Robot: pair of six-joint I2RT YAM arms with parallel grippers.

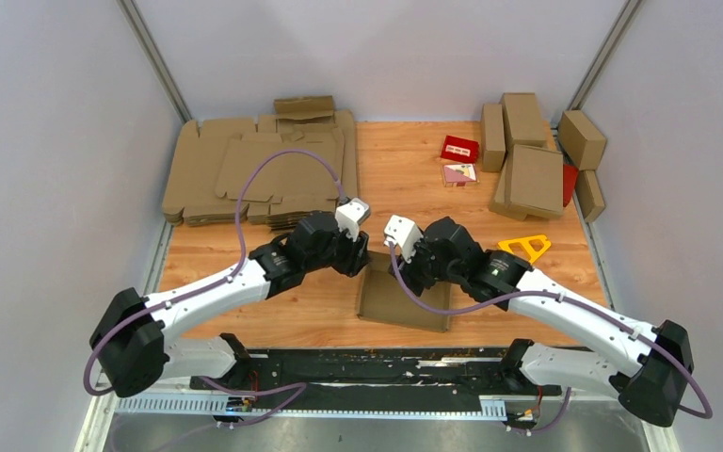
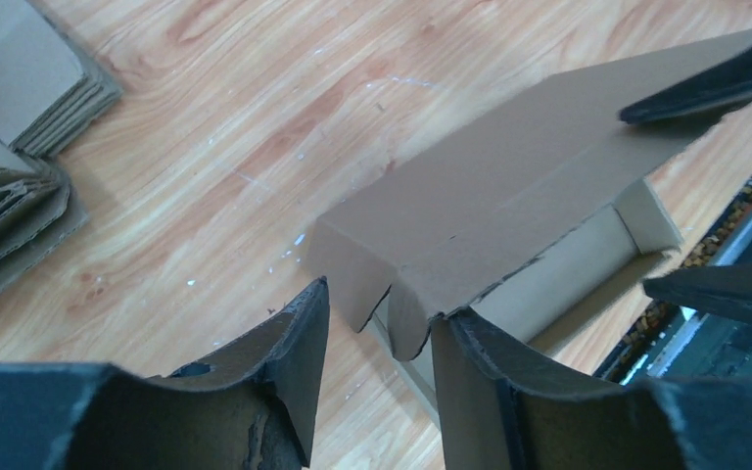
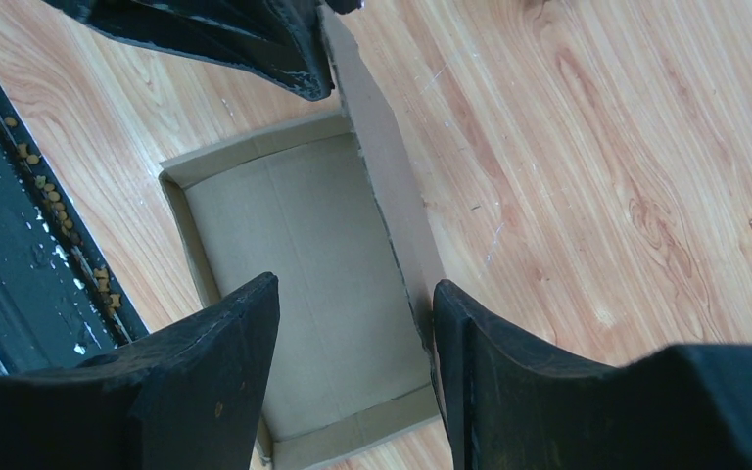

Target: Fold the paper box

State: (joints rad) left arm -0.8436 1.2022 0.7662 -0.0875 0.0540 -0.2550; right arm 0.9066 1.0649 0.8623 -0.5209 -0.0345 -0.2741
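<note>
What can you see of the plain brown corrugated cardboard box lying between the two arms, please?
The plain brown corrugated cardboard box is unprinted, a shallow rectangular tray, partly folded: low walls stand, one wide flap is raised over it. It rests on the wooden table near the front edge. The left gripper straddles a corner tab, the right gripper the wide flap, both open.

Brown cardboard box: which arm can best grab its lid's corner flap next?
Probably left. The left gripper straddles the corner flap of the brown corrugated paper box; the right gripper hangs over the box's open inside.
</note>
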